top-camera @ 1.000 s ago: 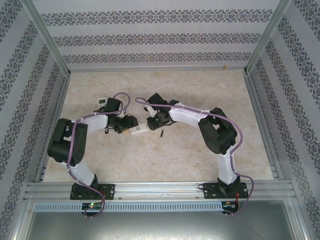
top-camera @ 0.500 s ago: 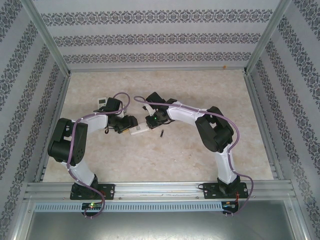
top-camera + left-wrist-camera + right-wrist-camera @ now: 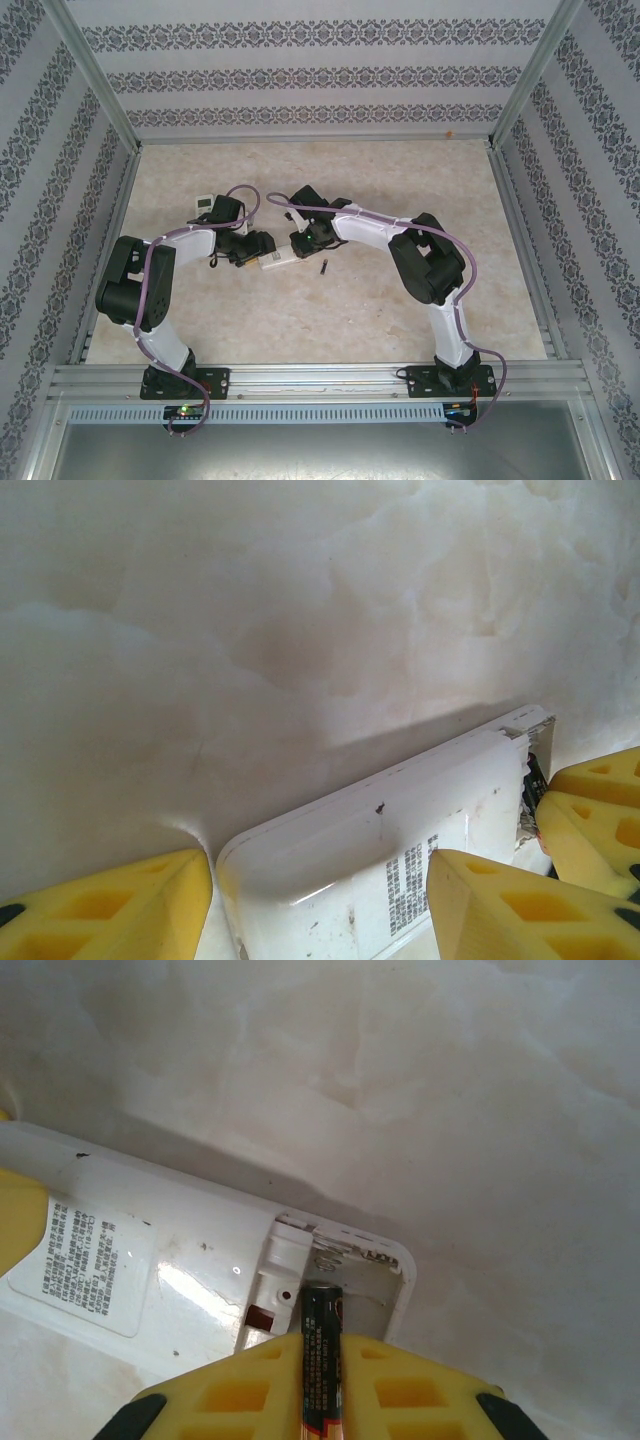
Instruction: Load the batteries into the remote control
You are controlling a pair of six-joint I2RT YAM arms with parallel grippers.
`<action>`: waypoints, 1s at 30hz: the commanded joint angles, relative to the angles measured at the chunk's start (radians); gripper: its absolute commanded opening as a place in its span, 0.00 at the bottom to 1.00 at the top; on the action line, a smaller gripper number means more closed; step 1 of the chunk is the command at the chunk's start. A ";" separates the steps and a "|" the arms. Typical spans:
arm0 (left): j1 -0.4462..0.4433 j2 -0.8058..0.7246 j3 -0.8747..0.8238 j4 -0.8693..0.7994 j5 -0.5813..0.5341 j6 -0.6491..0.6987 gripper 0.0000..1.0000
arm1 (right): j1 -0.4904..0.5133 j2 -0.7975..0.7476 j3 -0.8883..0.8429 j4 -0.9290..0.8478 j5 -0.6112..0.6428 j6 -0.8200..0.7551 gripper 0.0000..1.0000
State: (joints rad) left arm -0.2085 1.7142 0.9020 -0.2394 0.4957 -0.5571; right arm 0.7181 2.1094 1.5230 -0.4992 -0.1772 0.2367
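Note:
The white remote control (image 3: 277, 260) lies back side up on the table, mid-left. My left gripper (image 3: 258, 250) is shut on its sides; in the left wrist view its yellow fingers (image 3: 520, 910) flank the remote control (image 3: 400, 830). My right gripper (image 3: 322, 1345) is shut on a dark battery (image 3: 322, 1320). The battery's tip sits inside the open battery compartment (image 3: 360, 1280), just short of the spring at its end. Another battery (image 3: 323, 267) lies loose on the table just right of the remote. From above, my right gripper (image 3: 300, 243) hangs over the remote's right end.
A small white device with a display (image 3: 204, 207) lies behind the left arm. Aluminium posts and patterned walls enclose the marbled tabletop (image 3: 400, 180) on three sides. The right arm's yellow fingers (image 3: 600, 820) crowd the remote's open end.
The right arm has edged slightly left over the remote's end with the battery in its grip. The left arm and the remote have stayed put.

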 commanded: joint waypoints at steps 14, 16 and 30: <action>-0.018 0.070 -0.001 0.004 -0.002 0.023 0.60 | 0.026 0.078 0.000 0.053 0.052 0.219 0.09; -0.019 0.073 0.000 0.004 -0.011 0.026 0.60 | 0.026 0.070 0.002 0.064 0.035 0.224 0.08; -0.018 0.115 -0.002 0.028 -0.026 0.026 0.59 | 0.029 -0.006 -0.064 0.175 0.019 0.229 0.08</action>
State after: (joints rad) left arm -0.2077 1.7401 0.9264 -0.2657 0.4892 -0.5571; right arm 0.7311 2.0857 1.4654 -0.3908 -0.1608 0.4728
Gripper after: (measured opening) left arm 0.587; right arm 0.078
